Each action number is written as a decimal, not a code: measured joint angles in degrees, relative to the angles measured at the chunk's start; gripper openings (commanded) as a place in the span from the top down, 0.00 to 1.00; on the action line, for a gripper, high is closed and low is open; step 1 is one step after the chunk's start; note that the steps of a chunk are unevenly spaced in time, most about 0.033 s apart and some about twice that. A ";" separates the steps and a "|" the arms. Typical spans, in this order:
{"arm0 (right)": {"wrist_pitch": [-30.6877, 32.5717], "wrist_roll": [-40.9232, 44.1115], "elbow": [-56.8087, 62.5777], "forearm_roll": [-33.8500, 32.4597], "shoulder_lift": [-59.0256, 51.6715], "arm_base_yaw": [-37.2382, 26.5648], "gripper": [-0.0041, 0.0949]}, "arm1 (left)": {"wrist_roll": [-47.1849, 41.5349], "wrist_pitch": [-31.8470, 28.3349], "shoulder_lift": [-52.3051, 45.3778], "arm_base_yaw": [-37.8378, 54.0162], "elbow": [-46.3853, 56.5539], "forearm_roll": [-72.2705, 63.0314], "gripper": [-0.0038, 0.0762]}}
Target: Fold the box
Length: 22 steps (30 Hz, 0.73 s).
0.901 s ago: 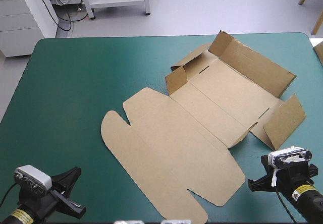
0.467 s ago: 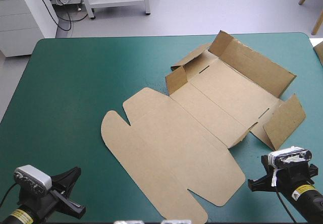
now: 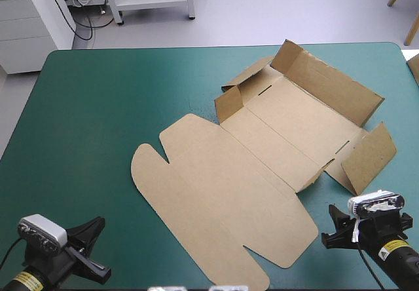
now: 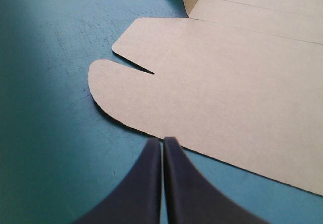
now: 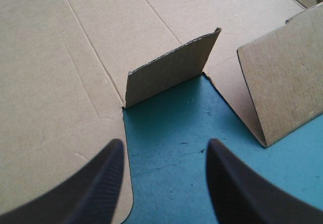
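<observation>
— Two arms, and neither touches the box [image 3: 249, 173] yet?

— Neither. The left gripper [image 4: 163, 142] sits by the near left corner of the tabletop [image 3: 98, 107], its jaws pressed together into one point, just short of the board's near edge. The right gripper [image 5: 165, 148] sits by the near right corner, jaws spread wide and holding nothing, with bare teal-green cover between them.

— Where does the box lie?

— Right of centre, running diagonally from the near edge toward the far right corner. The near half, the lid with its rounded tab [image 4: 116, 82], lies flat.

— So how much is folded?

— Little, I judge. The long far wall [image 3: 334, 84] leans up, a side flap [image 3: 370, 156] tilts up on the right, and a small flap [image 5: 171, 72] stands ahead of the right gripper. The corner flaps [image 3: 229, 101] at the far left end may be half-tucked; from above I cannot tell.

— And what is left?

— Nearly all of it: raise the other walls, tuck them in, form the tray.
</observation>
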 measured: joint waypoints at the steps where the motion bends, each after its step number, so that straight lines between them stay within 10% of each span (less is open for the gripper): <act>1: 0.00 0.00 0.00 0.00 0.00 0.00 0.23 | 0.00 0.00 0.00 0.00 0.00 0.00 0.96; 22: 16.78 13.44 -20.21 -2.48 13.11 0.00 0.30 | 0.00 0.00 0.00 0.00 0.00 0.00 0.96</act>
